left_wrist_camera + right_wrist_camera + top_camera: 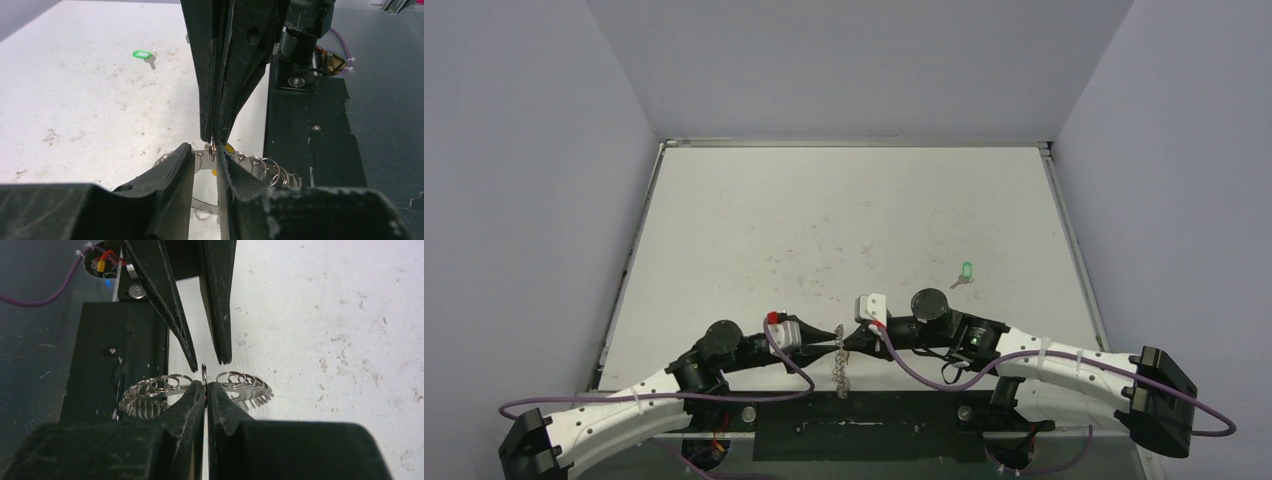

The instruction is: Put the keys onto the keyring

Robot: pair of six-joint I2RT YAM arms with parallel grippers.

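- Pinching 1 small wire loop point(204, 371) of the keyring point(160, 385) in the right gripper point(206, 386), fingers pressed nearly together, loop standing edge-on above the tips.
- Facing it tip to tip with the left gripper point(205, 151), fingers a little apart, straddling that same loop without closing on it; nothing seen in its hold.
- Holding the ring where the 2 arms meet, low in the middle of the top view, with the rest of it trailing toward the near edge over the black base plate point(310, 150) and the fringe of loops fanned to both sides of the pinch.
- Glimpsing a yellow-orange key head point(228, 148) just beside the right gripper's tips, behind the ring; threaded on or merely resting there, cannot tell.
- With the green key point(966, 270) lying alone on the white table point(824, 200), well apart from both grippers, farther out and toward the right arm's side.
- Reading its long axis as diagonal: green head away, metal blade aimed back toward the grippers and leftward.
- Judging the right arm nearer to it but busy as the ring's holder, and the left gripper free; so likely a reach across for it, or a change of holder first.
- Judging the step in hand as passing the ring from the left gripper to the right, green key not yet on.
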